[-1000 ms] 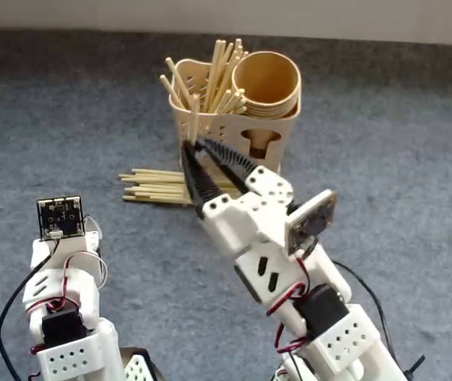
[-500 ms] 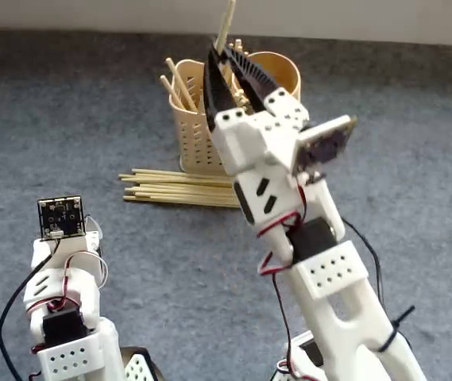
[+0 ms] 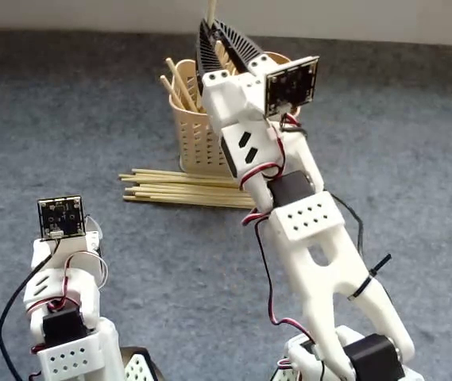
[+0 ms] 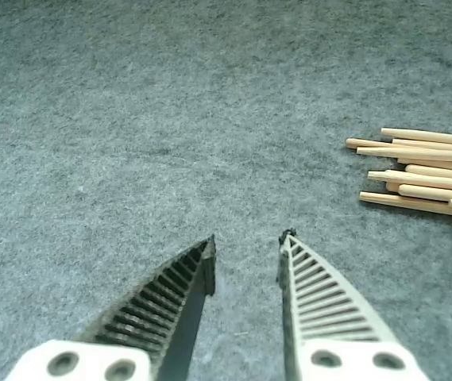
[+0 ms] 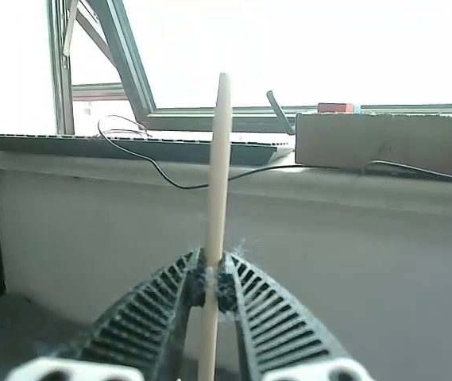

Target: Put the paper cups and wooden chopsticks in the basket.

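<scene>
So we've got the right gripper [image 5: 214, 282] pinching one pale wooden chopstick [image 5: 220, 159] upright over the cream slotted plastic basket [image 3: 196, 139], probably for an end-first drop, with the left gripper [image 4: 248, 242] spread-fingered near the loose chopstick pile [image 3: 179, 189].

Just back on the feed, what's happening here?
The right tool is shut on one chopstick, holding it upright over the basket, which already has several chopsticks in it. A pile of chopsticks lies on the carpet in front of the basket. The left tool is open, low over bare carpet near that pile.
</scene>
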